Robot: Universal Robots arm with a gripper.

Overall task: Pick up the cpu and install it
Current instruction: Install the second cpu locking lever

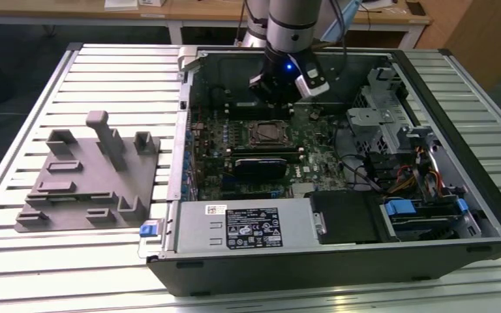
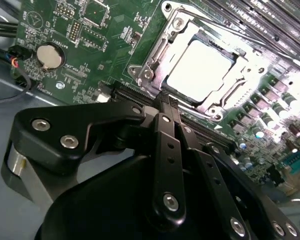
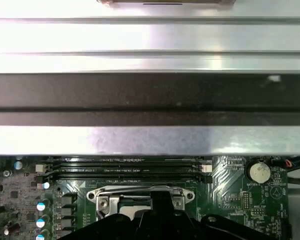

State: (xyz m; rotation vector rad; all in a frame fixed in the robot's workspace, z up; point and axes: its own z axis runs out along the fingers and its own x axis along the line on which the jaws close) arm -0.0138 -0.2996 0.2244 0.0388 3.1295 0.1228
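Observation:
The cpu (image 2: 197, 70), a flat square chip with a shiny silver top, lies in its socket on the green motherboard (image 2: 90, 40), inside the metal socket frame (image 2: 155, 55). My gripper (image 2: 169, 102) hovers just beside the socket with its black fingers (image 2: 165, 145) pressed together and nothing between them. In the exterior view the gripper (image 1: 278, 103) hangs inside the open computer case, a little behind the socket (image 1: 268, 132). The first wrist view shows the socket frame (image 3: 140, 196) just beyond the gripper's black body (image 3: 155, 222).
A grey fixture tray (image 1: 85, 176) stands on the slatted table at the exterior view's left. Inside the case are a power supply (image 1: 246, 225), a drive cage with cables (image 1: 398, 130), memory slots (image 3: 122, 167) and a coin battery (image 2: 50, 56). The case wall (image 3: 150, 95) rises close by.

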